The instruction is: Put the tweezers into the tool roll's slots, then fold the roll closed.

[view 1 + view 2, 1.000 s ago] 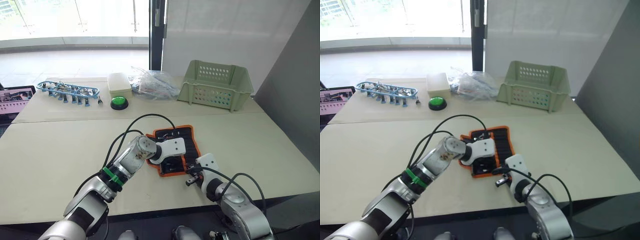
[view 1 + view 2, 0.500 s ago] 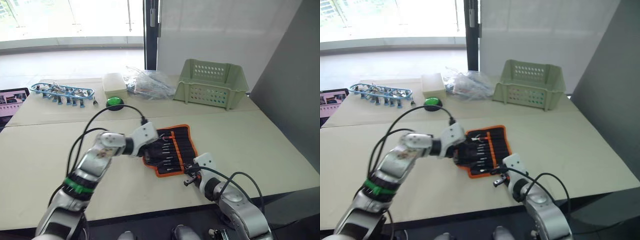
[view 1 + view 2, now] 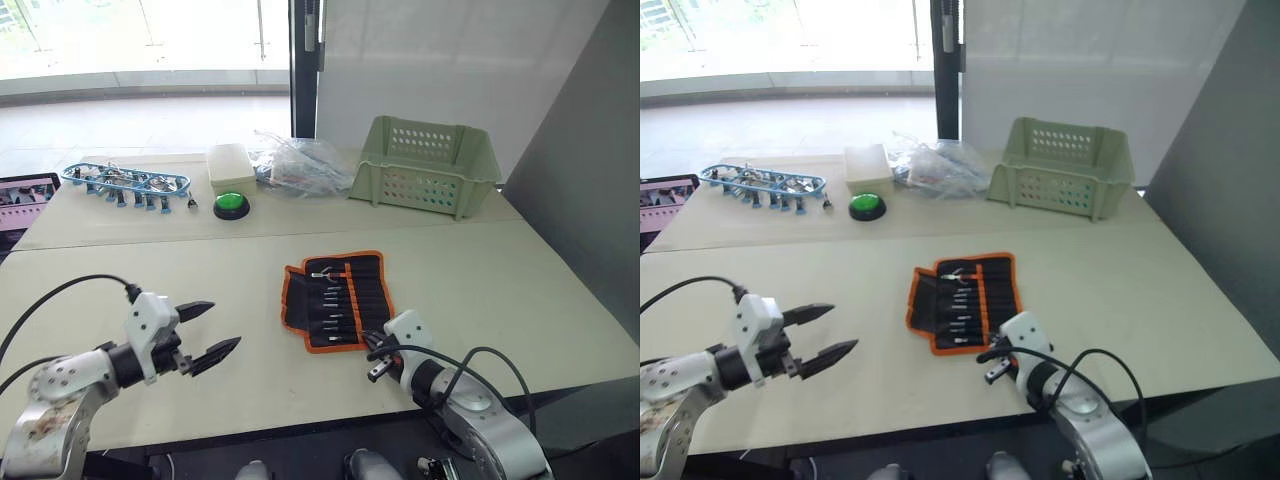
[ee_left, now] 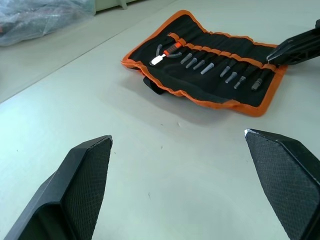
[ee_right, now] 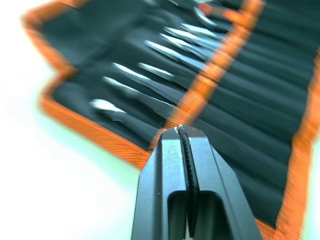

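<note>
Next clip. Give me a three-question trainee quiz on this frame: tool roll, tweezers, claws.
1. True or false: the roll lies open on the table.
2. Which claw is open? A) left claw B) right claw C) both
3. Fill in: the tweezers sit in the roll's ____.

Key:
1. True. Its inside faces up and the orange stripe shows.
2. A. The left claw's fingers are spread wide and hold nothing; the right claw's fingers are pressed together at the roll's near edge.
3. Slots. Their tips stick out in a row beside the orange stripe.
</note>
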`<state>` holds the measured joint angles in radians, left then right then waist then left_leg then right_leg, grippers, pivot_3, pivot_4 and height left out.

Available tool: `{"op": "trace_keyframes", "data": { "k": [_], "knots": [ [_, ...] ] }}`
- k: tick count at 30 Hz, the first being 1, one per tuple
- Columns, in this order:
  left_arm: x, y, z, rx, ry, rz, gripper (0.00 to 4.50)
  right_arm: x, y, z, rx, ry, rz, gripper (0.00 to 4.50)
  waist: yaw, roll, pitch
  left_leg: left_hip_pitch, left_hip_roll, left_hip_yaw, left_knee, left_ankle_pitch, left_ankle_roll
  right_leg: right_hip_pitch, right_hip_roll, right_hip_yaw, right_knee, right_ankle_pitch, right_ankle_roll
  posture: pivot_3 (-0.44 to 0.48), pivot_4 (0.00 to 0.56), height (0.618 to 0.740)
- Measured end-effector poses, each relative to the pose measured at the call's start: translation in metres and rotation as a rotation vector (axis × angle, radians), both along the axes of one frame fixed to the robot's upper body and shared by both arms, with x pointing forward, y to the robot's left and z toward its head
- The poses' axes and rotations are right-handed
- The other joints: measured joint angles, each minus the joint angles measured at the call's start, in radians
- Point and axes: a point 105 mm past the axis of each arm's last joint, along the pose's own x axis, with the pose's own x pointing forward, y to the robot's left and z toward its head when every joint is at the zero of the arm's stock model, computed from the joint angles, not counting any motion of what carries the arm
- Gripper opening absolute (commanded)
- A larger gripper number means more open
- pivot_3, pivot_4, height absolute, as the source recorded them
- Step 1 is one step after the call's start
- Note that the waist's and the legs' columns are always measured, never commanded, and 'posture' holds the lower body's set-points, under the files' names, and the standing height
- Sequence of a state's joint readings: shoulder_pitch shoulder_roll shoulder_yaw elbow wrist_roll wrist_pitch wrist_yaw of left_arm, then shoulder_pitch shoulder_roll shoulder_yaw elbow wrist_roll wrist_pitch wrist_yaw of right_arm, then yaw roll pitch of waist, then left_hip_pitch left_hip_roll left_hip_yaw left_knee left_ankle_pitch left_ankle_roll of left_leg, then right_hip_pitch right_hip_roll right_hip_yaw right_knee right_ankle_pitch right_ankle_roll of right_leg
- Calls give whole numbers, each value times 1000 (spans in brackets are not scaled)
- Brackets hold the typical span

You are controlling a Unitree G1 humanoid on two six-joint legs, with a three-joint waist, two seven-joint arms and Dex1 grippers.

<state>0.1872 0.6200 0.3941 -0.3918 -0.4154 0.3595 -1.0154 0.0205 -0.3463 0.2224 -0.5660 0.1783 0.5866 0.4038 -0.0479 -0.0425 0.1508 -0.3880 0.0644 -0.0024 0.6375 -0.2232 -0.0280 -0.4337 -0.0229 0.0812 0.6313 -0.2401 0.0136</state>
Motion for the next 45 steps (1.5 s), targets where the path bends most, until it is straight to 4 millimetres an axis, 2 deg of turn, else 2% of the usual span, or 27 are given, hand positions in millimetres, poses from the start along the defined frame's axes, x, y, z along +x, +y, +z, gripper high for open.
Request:
{"op": "trace_keyframes", "data": {
  "k": [2, 3, 4, 5, 8, 9, 11, 13, 15, 21, 24, 34, 40, 45],
  "knots": [
    [-10, -3, -4, -34, 17, -11, 4500, -4, 14, 20, 2, -84, 92, 1882, 4, -1, 0, -3, 0, 1, 0, 0, 0, -3, 0, 1, 1, 3, 4, 0, 150, 724],
    [-11, -3, -4, -37, 17, -14, 4500, -4, 16, 22, 3, -92, 101, 2053, 5, -1, 0, -3, 0, 0, 0, 0, 0, -3, 0, 1, 1, 3, 4, 0, 150, 724],
    [-14, -4, -3, -45, 16, -19, 4500, -6, 25, 28, 0, -123, 147, 2570, 7, -1, 0, -3, 0, 0, 1, 0, 0, -3, 0, 0, 0, 2, 3, 0, 150, 724],
    [-17, -5, -3, -44, 17, -24, 4500, -7, 34, 33, -12, -151, 189, 2835, 5, -1, 1, -3, 0, 2, 1, 0, 0, -4, 0, 1, 0, 1, 0, 0, 150, 724],
    [-20, -6, -1, -36, 5, -30, 4500, -6, 54, 41, -54, -218, 264, 3911, 4, -2, 1, -2, 0, 3, 1, 0, 0, -4, 1, 2, 1, 1, 0, 0, 150, 724],
    [-20, -6, -1, -32, -1, -26, 4500, -2, 64, 36, -107, -240, 291, 4344, 4, -2, 1, -2, 0, 3, 1, 0, 0, -4, 1, 2, 1, 1, 0, 0, 150, 724],
    [-20, -6, 1, -28, -14, -25, 4500, 0, 70, 28, -149, -240, 301, 4433, 6, -2, 1, -3, 0, 3, 1, 0, 0, -4, 1, 2, 1, 1, 0, 0, 150, 724],
    [-19, -6, 1, -27, -19, -18, 4500, 3, 77, 11, -234, -232, 314, 4433, 5, -2, 1, -3, 0, 4, 1, 0, 0, -5, 1, 2, 0, 1, 0, 0, 150, 724],
    [-18, -5, 2, -23, -24, -12, 4500, 7, 83, -1, -332, -250, 330, 4433, 5, -2, 0, -4, 0, 4, 1, 0, 0, -5, 0, 3, 0, 4, 5, 0, 150, 724],
    [-16, -6, 3, -21, -33, -2, 4500, 26, 90, -4, -443, -346, 222, 4433, 4, -2, 0, -3, 0, 4, 1, 0, 0, -5, 1, 3, 2, 5, 5, 0, 150, 724],
    [-16, -6, 3, -17, -35, -1, 4500, 30, 93, -3, -445, -365, 193, 3597, 5, -3, 0, -2, 0, 4, 2, 0, 0, -5, 1, 3, 2, 5, 5, 0, 150, 724],
    [-12, -6, 5, -9, -62, -2, 4500, 31, 92, -8, -451, -352, 178, 172, 3, -3, 0, -3, 0, 4, 2, 0, 0, -5, 1, 3, 3, 5, 6, 0, 150, 724],
    [-11, -5, 0, -11, -47, 0, 4500, 28, 91, 0, -416, -382, 234, 77, 3, -3, 0, -2, 0, 4, 2, 0, 0, -5, 1, 3, 5, 5, 6, 0, 150, 724],
    [-6, -6, -3, 4, -56, -19, 4500, 7, 90, 5, -387, -469, 461, 77, 3, -3, 0, -2, 0, 4, 2, 0, 0, -5, 2, 3, 7, 5, 6, 0, 150, 724]
  ]
}}
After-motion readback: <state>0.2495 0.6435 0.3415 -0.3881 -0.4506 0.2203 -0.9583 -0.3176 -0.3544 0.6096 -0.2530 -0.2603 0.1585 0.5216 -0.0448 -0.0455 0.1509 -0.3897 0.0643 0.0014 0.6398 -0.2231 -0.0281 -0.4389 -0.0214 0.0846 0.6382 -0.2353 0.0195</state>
